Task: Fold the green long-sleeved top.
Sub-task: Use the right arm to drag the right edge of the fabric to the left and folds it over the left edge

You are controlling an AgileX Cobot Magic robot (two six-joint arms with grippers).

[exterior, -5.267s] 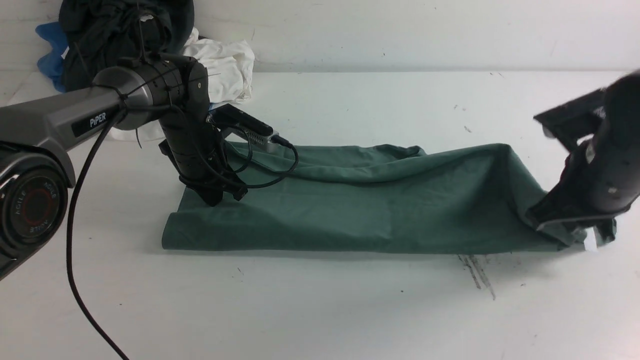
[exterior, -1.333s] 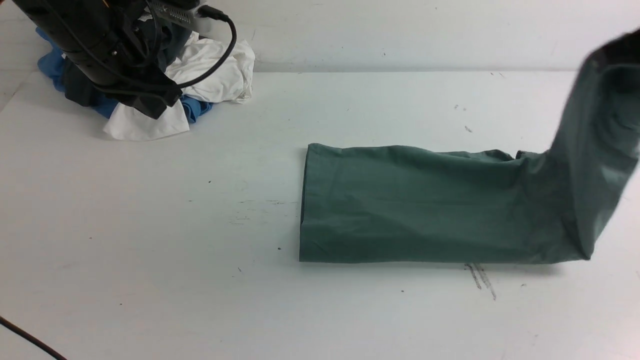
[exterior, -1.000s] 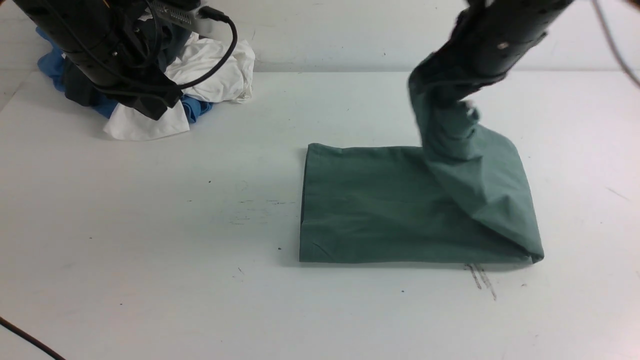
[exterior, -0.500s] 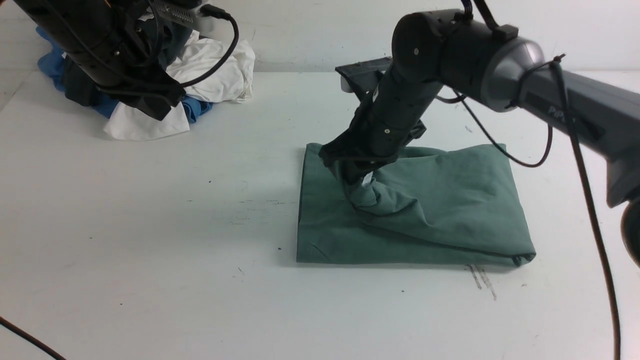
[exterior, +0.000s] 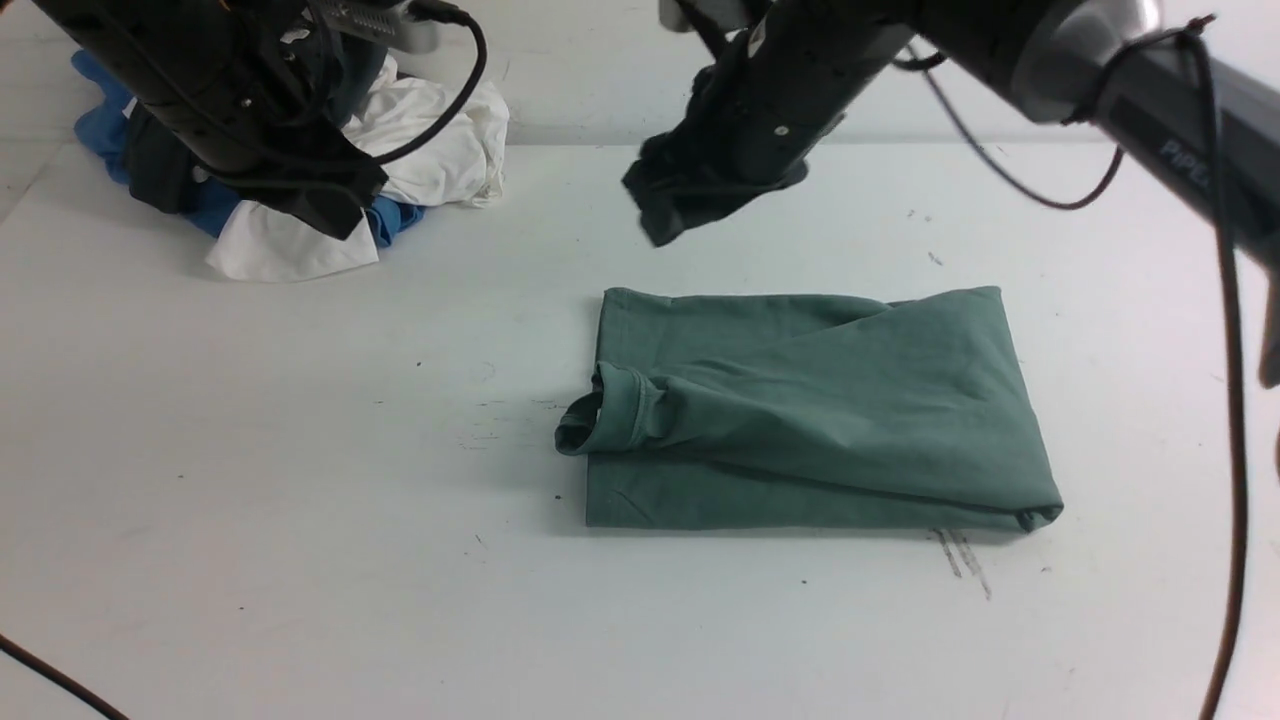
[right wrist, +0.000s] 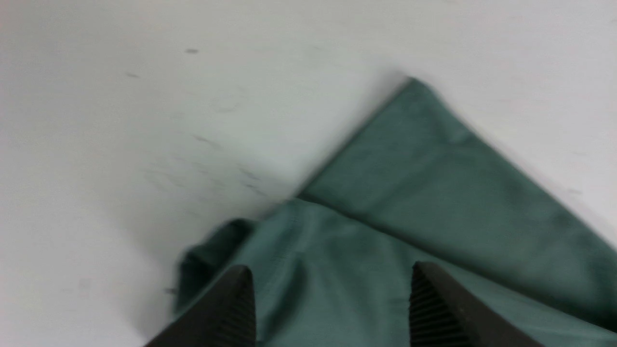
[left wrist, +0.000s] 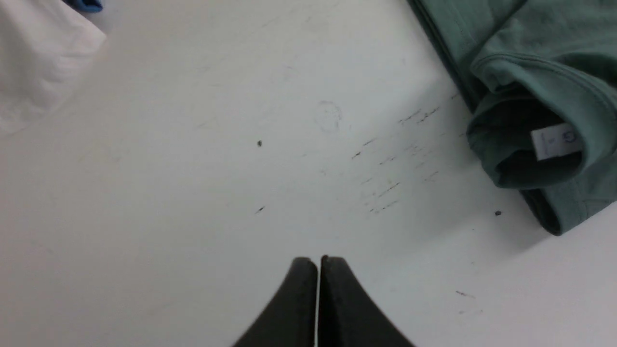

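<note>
The green long-sleeved top (exterior: pixel 820 410) lies folded into a rough rectangle at the table's middle right. Its ribbed neck (exterior: pixel 605 415) sticks out past the left edge, and the left wrist view shows the white label (left wrist: pixel 554 141) inside that neck. My right gripper (exterior: pixel 680 205) hangs open above the table, just behind the top's far left corner, with nothing between its fingers; in the right wrist view the top (right wrist: pixel 434 193) lies below the spread fingers (right wrist: pixel 238 303). My left gripper (exterior: pixel 320 205) is shut and empty, raised at the back left; its closed fingertips (left wrist: pixel 308 270) show over bare table.
A pile of white (exterior: pixel 440 130), blue (exterior: pixel 100 90) and dark garments sits at the back left corner, partly behind my left arm. A white wall runs along the table's far edge. Dark scuff marks (exterior: pixel 960 555) lie by the top's front right corner.
My right gripper carried the top's right end over to the left, let it go and rose away open. The top now lies folded in half. The left arm rose.
</note>
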